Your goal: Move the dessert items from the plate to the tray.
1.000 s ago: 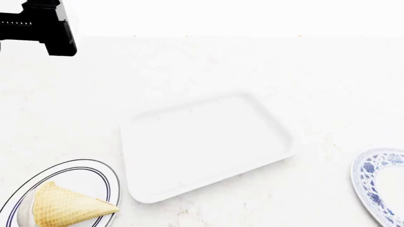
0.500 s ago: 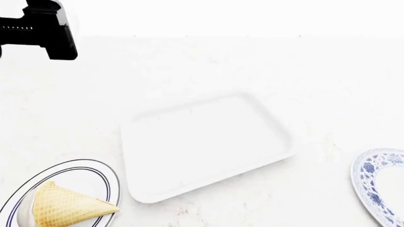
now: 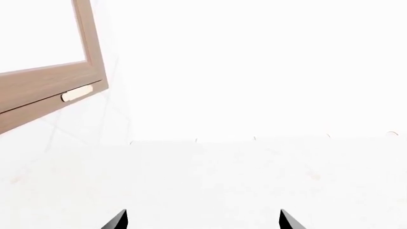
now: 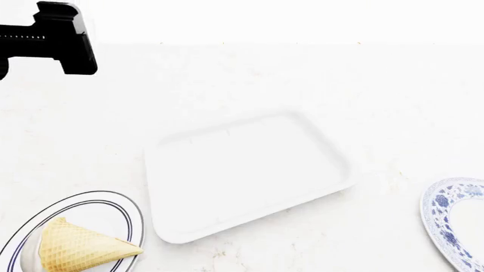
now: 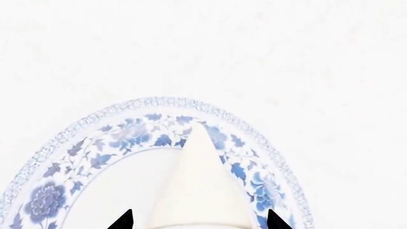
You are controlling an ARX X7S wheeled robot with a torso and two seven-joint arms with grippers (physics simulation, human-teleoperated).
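A tan waffle cone (image 4: 79, 246) with white ice cream (image 4: 30, 253) lies on a navy-ringed white plate (image 4: 130, 214) at the near left. The plain white tray (image 4: 170, 148) sits mid-counter with nothing in it. My left arm (image 4: 56, 39) hovers at the far left, well away from both. In its wrist view the left gripper (image 3: 202, 220) is open over bare counter. My right gripper (image 5: 198, 220) is open above a blue-flowered plate (image 5: 127, 136). Its tips stand on either side of the wide end of a pale cream cone-shaped piece (image 5: 200, 181) lying there.
The blue-flowered plate (image 4: 446, 207) shows at the near right edge of the head view, right of the tray. A white wall and a wood-framed cabinet door (image 3: 51, 88) stand beyond the counter's far edge, ahead of the left gripper.
In the head view my left arm has drifted slightly right and down. Tray, plates and waffle cone have not moved.
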